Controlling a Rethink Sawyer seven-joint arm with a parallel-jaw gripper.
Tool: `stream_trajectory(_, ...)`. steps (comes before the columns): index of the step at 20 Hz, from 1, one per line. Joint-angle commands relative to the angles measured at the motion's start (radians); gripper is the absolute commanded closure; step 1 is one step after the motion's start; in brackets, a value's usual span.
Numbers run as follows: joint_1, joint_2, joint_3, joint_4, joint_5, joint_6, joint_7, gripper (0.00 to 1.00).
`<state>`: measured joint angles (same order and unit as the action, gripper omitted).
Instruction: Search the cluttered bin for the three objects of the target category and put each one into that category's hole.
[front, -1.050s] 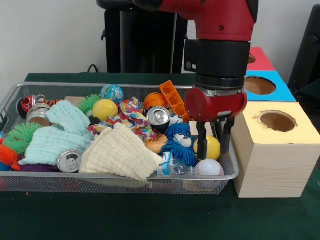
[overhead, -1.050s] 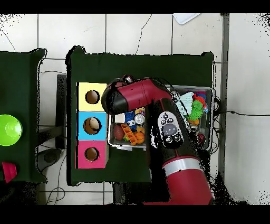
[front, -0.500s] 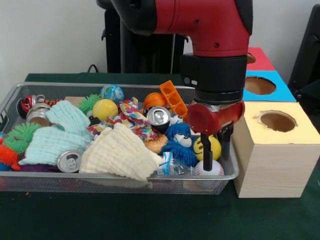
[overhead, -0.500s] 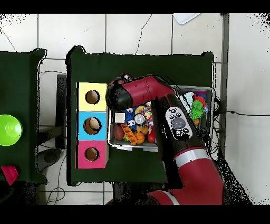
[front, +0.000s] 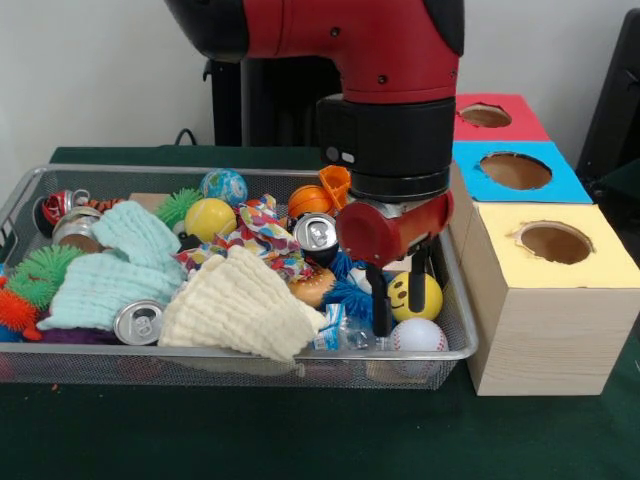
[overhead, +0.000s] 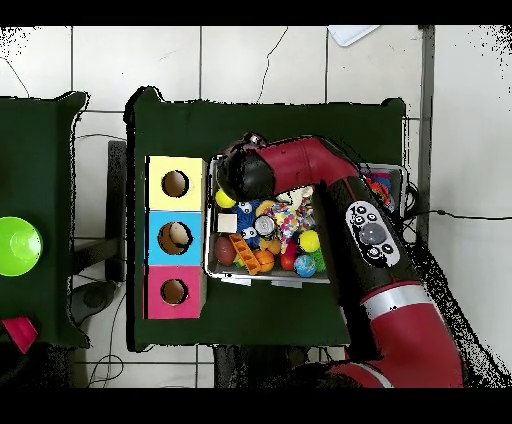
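Balls remain in the wire bin (front: 455, 340): baseball (front: 418, 336) nearest, yellow smiley ball (front: 420, 296) behind it. Gripper (front: 398, 300) hangs spread beside both, holding nothing. Yellow hole (front: 555, 243) shows nothing deposited; all placements appear outstanding.

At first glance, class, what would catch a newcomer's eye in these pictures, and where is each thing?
The big red and black robot arm fills the top centre of the front view, its gripper lowered, fingers apart, into the right end of the wire mesh bin heaped with toys, cans and cloths, just left of a yellow smiley ball. Right of the bin stands a row of wooden boxes with yellow, blue and red holed tops.
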<state>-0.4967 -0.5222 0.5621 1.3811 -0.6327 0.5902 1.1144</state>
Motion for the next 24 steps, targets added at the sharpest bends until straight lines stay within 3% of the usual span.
stream_trajectory(1, -0.044, -0.012, 0.089, 0.029, -0.020, 0.159, -0.302, 0.00)
stream_trajectory(9, -0.064, -0.004, 0.085, 0.032, -0.008, 0.269, -0.302, 0.00)
stream_trajectory(16, -0.072, 0.033, 0.073, 0.062, -0.053, 0.240, -0.286, 0.00)
stream_trajectory(24, -0.069, 0.035, 0.075, 0.042, -0.036, 0.304, -0.302, 0.00)
